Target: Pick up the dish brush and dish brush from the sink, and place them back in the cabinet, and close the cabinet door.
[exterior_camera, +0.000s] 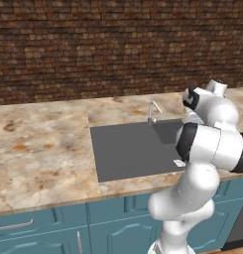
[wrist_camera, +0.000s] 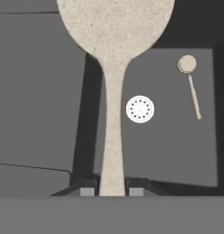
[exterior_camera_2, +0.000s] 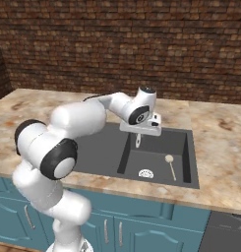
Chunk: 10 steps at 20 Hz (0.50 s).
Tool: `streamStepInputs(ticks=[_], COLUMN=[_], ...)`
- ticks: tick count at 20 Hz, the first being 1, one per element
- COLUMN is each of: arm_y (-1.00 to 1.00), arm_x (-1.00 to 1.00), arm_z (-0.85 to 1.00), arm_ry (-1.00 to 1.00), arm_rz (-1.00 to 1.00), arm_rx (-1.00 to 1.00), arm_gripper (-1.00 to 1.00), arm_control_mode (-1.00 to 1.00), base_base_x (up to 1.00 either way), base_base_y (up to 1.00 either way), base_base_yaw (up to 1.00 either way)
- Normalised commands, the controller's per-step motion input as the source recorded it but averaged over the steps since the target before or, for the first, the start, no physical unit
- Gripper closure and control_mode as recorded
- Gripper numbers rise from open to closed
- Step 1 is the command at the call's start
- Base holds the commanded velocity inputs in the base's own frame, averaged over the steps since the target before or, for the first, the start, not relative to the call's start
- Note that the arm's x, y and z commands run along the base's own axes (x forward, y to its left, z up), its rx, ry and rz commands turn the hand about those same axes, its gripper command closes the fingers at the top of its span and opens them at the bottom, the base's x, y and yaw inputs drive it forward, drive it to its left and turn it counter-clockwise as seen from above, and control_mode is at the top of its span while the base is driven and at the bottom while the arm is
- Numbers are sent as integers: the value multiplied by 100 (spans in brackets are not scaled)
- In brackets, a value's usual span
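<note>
A speckled beige stone counter (exterior_camera_2: 215,128) runs under a dark brick wall (exterior_camera_2: 122,39), with teal-blue low cupboards (exterior_camera: 43,228) beneath it. Set into the counter is the sink (exterior_camera_2: 100,152), a wide dark grey basin with a flat shelf on one side and a deeper well on the other; a small grey faucet (exterior_camera: 151,110) stands at its back edge.

The gripper (wrist_camera: 111,192) hangs above the sink, over the edge between the shelf and the well. Its fingers are drawn close together, pinching the thin handle of a pale, speckled dish brush (wrist_camera: 114,68), whose broad rounded head points away from the hand, over the sink.

On the floor of the sink's well lies the round silvery drain (exterior_camera_2: 145,173). A second dish brush (exterior_camera_2: 169,165), small-headed and long-handled, lies just beside the drain, apart from it.
</note>
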Motion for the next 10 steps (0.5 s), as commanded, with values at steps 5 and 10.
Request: streamStepInputs(ticks=[5, 10], arm_y=[49, 45], arm_x=[-43, -46], arm_z=[32, 41], arm_ry=[-1, 0], arm_rz=[0, 0], arm_rx=[-3, -3], arm_gripper=[100, 100], arm_control_mode=[-100, -100], base_base_x=[0, 0], base_base_y=[0, 0], base_base_yaw=[0, 0])
